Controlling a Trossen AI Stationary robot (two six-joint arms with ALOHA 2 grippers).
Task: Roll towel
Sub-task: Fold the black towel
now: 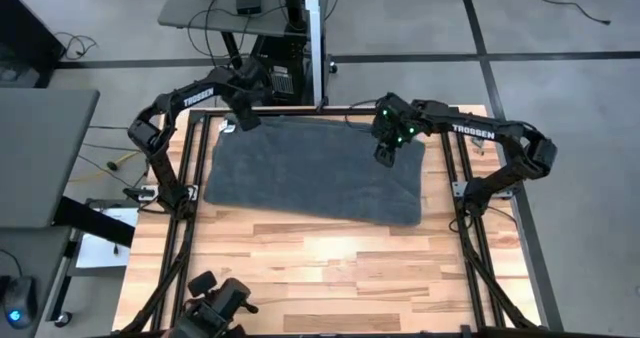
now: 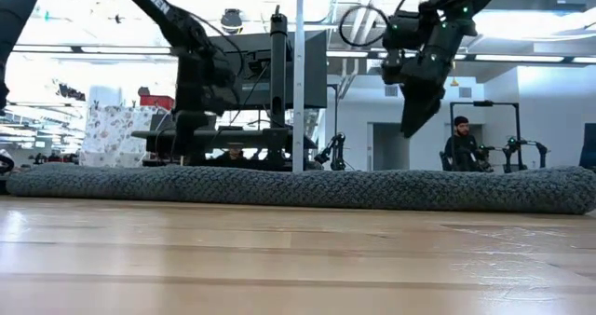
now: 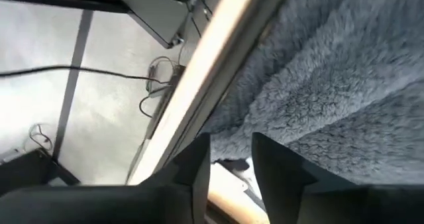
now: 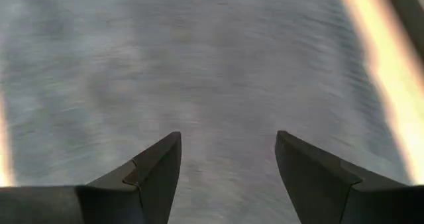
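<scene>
On a wooden table (image 1: 330,268), the towel (image 1: 315,168) is laid flat across the far half, not yet rolled. The left gripper (image 3: 230,163), slightly parted, is held empty at its far corner; the right gripper (image 4: 225,168) hangs open above it. An edge must be gripped next.

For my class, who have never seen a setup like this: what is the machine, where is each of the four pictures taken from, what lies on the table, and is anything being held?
The machine is two dark robot arms at a wooden table. One picture looks straight down, one looks level across the tabletop, and two come from cameras on the arms' wrists. A dark grey towel lies spread flat, not yet rolled. The left gripper is at the towel's far left corner; its wrist view shows the fingers slightly apart with nothing between them. The right gripper hangs open above the towel's far right part, clearly off the cloth in the level view. Nothing is held.
</scene>
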